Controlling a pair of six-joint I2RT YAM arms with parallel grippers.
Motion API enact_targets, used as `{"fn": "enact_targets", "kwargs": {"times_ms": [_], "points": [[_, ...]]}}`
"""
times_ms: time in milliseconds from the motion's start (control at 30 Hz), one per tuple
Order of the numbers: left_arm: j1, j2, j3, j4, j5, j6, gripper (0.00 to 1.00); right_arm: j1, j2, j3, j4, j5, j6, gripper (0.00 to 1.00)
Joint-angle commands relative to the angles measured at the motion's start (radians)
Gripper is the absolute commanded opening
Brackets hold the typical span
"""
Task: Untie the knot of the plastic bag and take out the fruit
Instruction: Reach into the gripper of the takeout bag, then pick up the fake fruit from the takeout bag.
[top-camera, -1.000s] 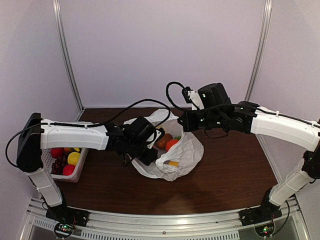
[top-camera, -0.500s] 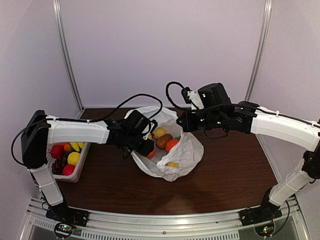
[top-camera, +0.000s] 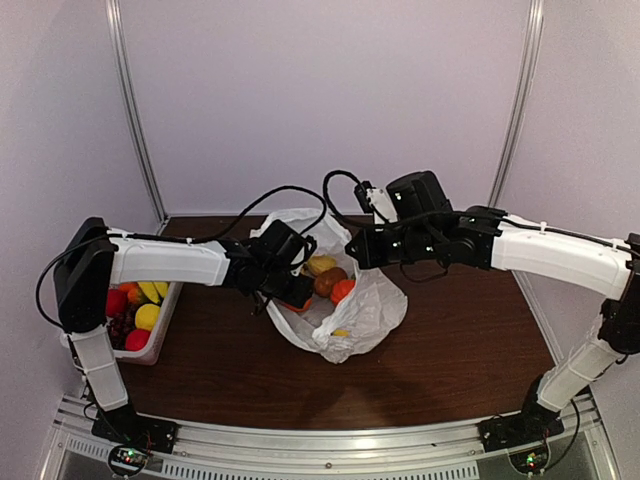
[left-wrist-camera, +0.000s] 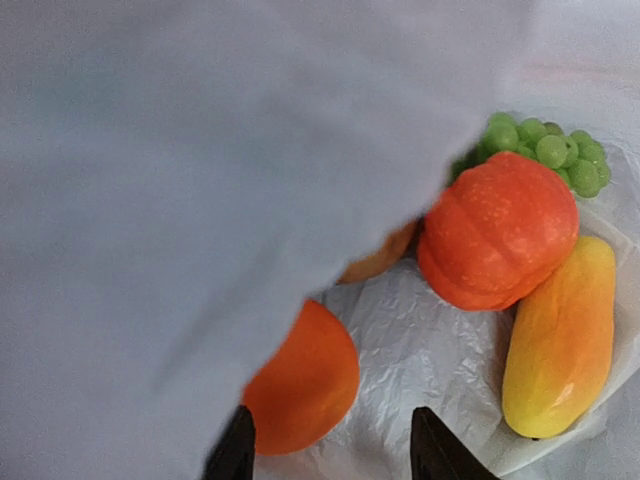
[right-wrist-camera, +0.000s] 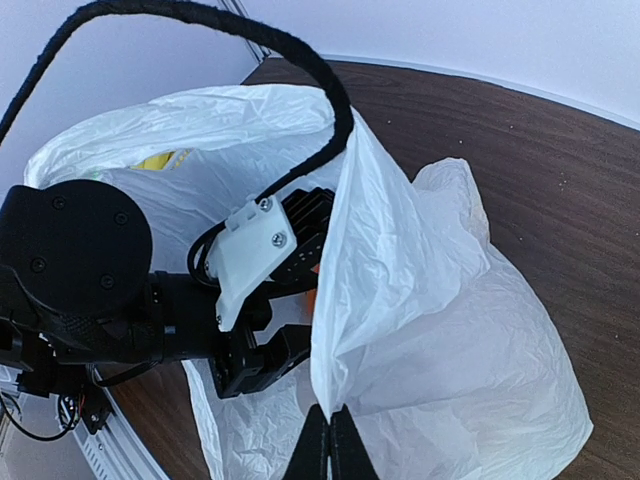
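Observation:
The white plastic bag lies open mid-table, and its knot is out of view. My right gripper is shut on the bag's raised rim, holding the mouth up. My left gripper is open inside the mouth. A round orange fruit lies on the film by its left finger, clear of the right one. Deeper in lie a ribbed orange fruit, a mango and green grapes. From above, the left gripper is beside a lemon and a kiwi.
A white slatted basket at the table's left edge holds red apples, dark grapes and yellow fruit. Loose bag film hangs close over the left wrist camera. A black cable arcs over the bag.
My left gripper has moved farther into the bag mouth, and its jaws have widened. The right gripper, still shut on the rim, has shifted slightly left.

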Motion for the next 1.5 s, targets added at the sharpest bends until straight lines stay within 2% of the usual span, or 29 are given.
{"fn": "enact_targets", "kwargs": {"times_ms": [0, 167, 467, 900, 1067, 1300, 1467], "points": [[0.023, 0.039, 0.033, 0.015, -0.085, -0.007, 0.55, 0.009, 0.014, 0.017, 0.017, -0.015, 0.003, 0.0], [0.043, 0.053, 0.035, 0.028, -0.116, -0.019, 0.61, 0.01, 0.012, 0.017, 0.01, -0.014, 0.0, 0.0], [0.058, 0.11, 0.064, 0.043, -0.072, -0.006, 0.74, 0.01, 0.02, 0.018, 0.01, -0.018, -0.002, 0.0], [0.059, 0.194, 0.126, 0.048, -0.07, 0.006, 0.81, 0.009, 0.032, 0.028, -0.003, -0.024, -0.012, 0.0], [0.059, 0.216, 0.141, 0.046, -0.087, 0.007, 0.77, 0.01, 0.03, 0.027, -0.004, -0.024, -0.011, 0.0], [0.059, 0.224, 0.146, 0.042, -0.098, 0.008, 0.62, 0.01, 0.028, 0.021, -0.003, -0.026, -0.009, 0.0], [0.06, 0.224, 0.148, 0.037, -0.1, 0.012, 0.56, 0.01, 0.027, 0.02, 0.0, -0.026, -0.009, 0.0]]}}
